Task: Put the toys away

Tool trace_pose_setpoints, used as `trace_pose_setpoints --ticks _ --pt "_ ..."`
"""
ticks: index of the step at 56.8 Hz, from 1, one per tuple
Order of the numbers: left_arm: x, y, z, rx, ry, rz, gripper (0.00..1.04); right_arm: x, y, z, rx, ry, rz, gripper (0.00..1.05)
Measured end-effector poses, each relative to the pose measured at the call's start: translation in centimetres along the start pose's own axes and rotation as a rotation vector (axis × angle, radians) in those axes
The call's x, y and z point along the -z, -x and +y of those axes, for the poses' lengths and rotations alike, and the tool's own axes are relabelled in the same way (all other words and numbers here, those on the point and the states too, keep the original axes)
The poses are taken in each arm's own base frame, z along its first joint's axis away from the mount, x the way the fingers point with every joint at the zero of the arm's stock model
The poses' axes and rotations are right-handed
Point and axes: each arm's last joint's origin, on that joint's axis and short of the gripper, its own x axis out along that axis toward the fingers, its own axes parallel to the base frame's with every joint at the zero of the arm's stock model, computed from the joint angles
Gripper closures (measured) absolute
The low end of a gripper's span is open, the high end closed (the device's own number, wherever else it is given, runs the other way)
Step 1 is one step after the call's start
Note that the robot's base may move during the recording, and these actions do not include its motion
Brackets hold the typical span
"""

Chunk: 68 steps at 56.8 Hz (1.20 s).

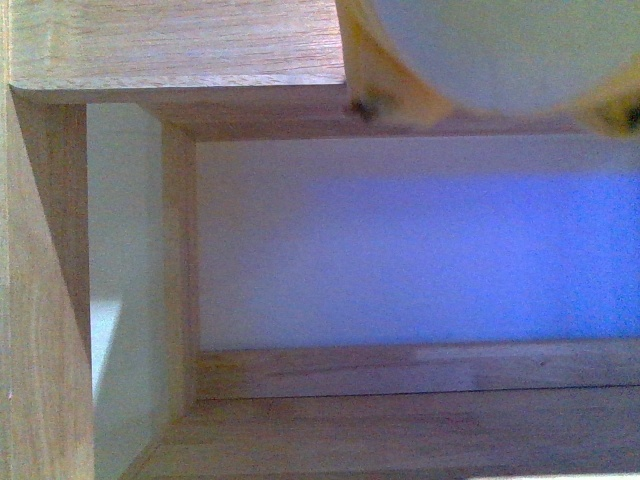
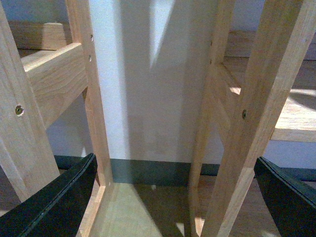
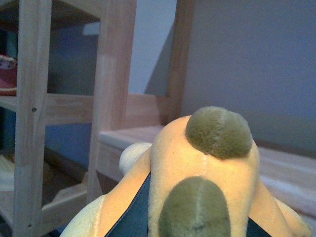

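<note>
The orange-yellow plush toy (image 3: 197,163) fills the lower part of the right wrist view, with two olive-brown pads and a cream patch. My right gripper (image 3: 185,229) is shut on the plush toy; its dark fingers show at both sides of the limb. The toy (image 1: 500,50) also shows in the front view at the top right, pale belly and orange edges, against the wooden shelf top (image 1: 180,45). My left gripper (image 2: 173,197) is open and empty, its dark fingers (image 2: 54,202) wide apart, low between wooden shelf legs (image 2: 247,123) near the floor.
A wooden shelf unit stands close ahead: its posts (image 3: 29,118), its boards (image 3: 276,168) and a white back wall (image 1: 400,240). A red object (image 3: 7,74) lies on a side shelf. A dark skirting strip (image 2: 148,170) runs along the wall.
</note>
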Motion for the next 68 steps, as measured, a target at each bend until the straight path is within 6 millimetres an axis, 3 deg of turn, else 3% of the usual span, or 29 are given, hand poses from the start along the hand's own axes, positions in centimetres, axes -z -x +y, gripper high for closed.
trace_pose_setpoints --ticks 18,25,54,68 --pt "0.0 0.0 0.0 0.000 0.000 0.000 0.06 -4.5 -2.1 -1.0 0.061 0.072 -0.085 0.88" --pt "0.0 0.0 0.0 0.000 0.000 0.000 0.06 -5.5 -4.1 -2.3 0.084 0.096 -0.104 0.88" --pt "0.0 0.0 0.0 0.000 0.000 0.000 0.06 -3.2 -14.0 -7.1 0.196 0.010 -0.053 0.88" --pt "0.0 0.0 0.0 0.000 0.000 0.000 0.06 -0.6 -17.9 -8.5 0.209 -0.114 -0.018 0.88"
